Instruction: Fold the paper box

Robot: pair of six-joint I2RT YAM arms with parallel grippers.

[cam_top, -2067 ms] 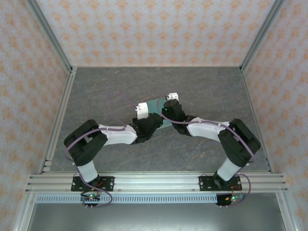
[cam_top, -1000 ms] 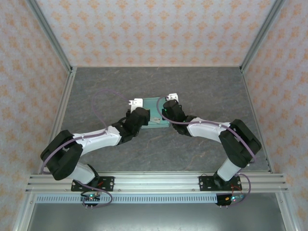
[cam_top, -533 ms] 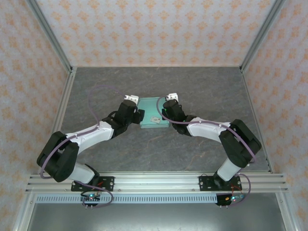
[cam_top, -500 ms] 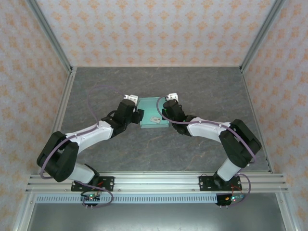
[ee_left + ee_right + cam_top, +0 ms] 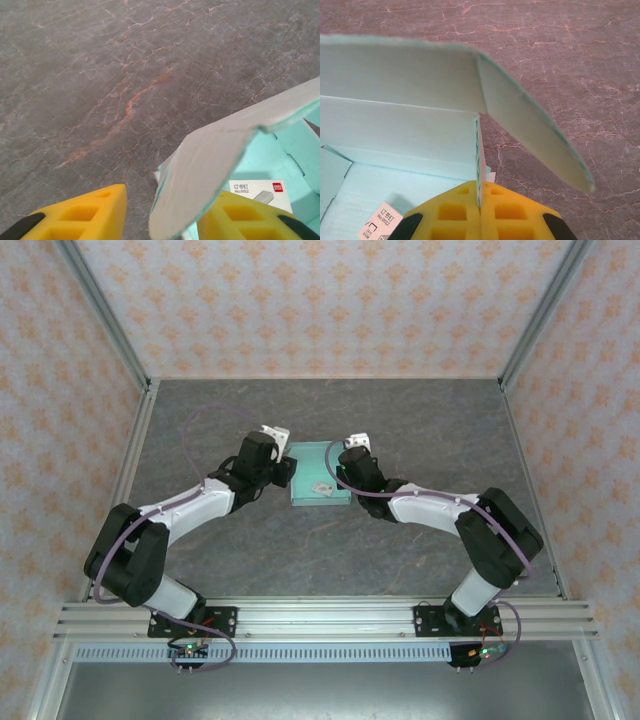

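dark veined stone counter (image 5: pixel 420 420), patterned wall panels (image 5: pixel 320 300) around it. paper box (image 5: pixel 318 478) sits between the two hands. white label (image 5: pixel 260 192) inside, part hidden behind a finger. right hand (image 5: pixel 479 200) pinched tight on a box side wall. left hand (image 5: pixel 160 212) part open, flap (image 5: pixel 210 160) between its fingers, not clamped.

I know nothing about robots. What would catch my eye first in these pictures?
A pale mint-green paper box sits open in the middle of the grey marbled table, a small white labelled packet lying inside it. The right tool pinches one upright wall between yellow fingers, while a curved flap stands between the left tool's spread fingers.
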